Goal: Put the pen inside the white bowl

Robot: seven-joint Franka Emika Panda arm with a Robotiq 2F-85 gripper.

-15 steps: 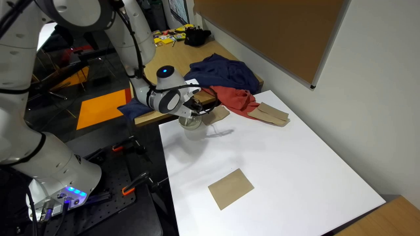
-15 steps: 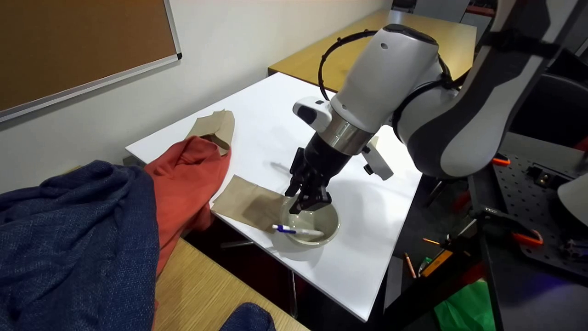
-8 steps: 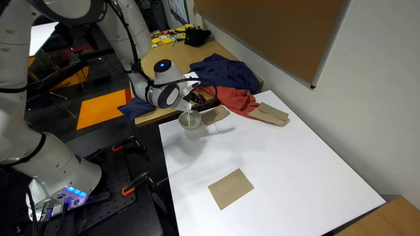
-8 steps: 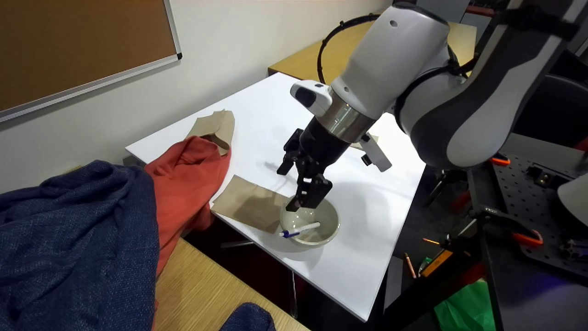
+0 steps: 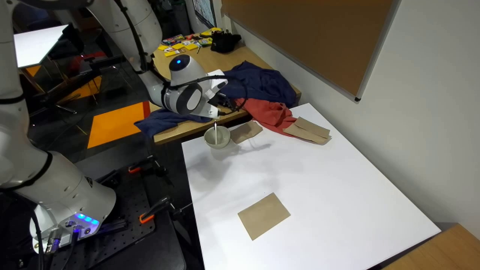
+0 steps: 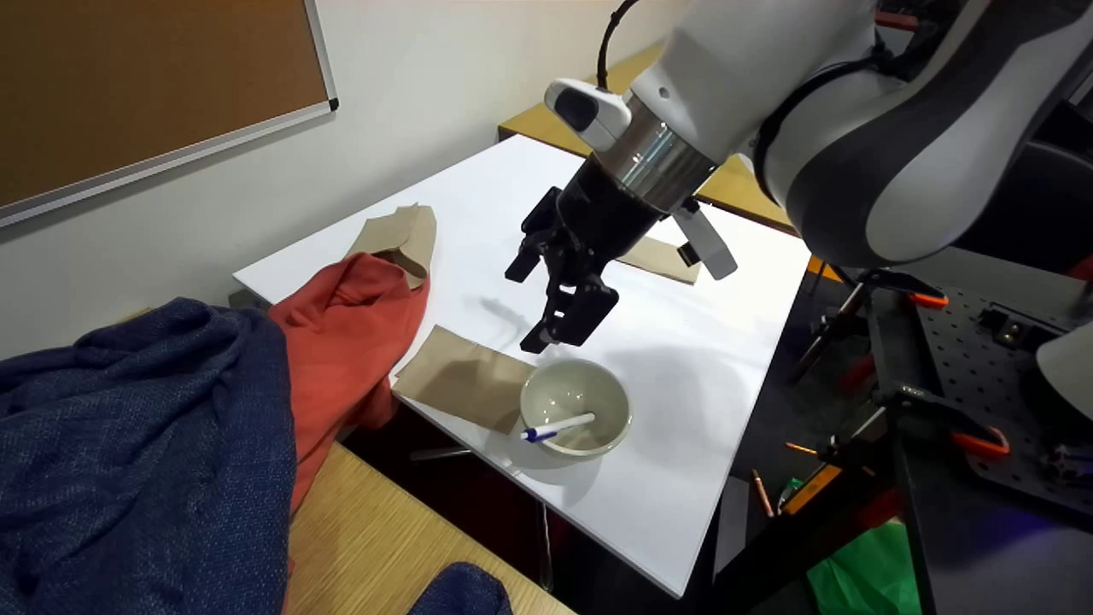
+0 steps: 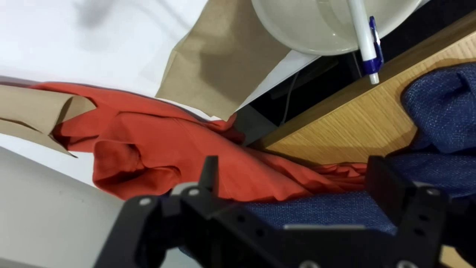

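I've got my gripper [image 7: 293, 175] up & apart from the pen [image 6: 565, 424], fingers [image 7: 386, 186] spread wide, red cloth [image 7: 253, 167] showing thru the gap in wrist view. Pen's in the white bowl [image 6: 608, 395], tilted: one end down inside, blue end poking past the rim. Wrist view crops the bowl at the top, incl. the pen's inner tip. In an exterior view, gripper's dark agst the navy cloth [image 5: 258, 84], so I can't make out the fingertips. Brown paper [image 6: 461, 380] sits just beside the bowl; can't tell if it runs under. In an exterior view the far brown sheet [image 6: 659, 260] is partly blocked by my arm [image 6: 751, 94]
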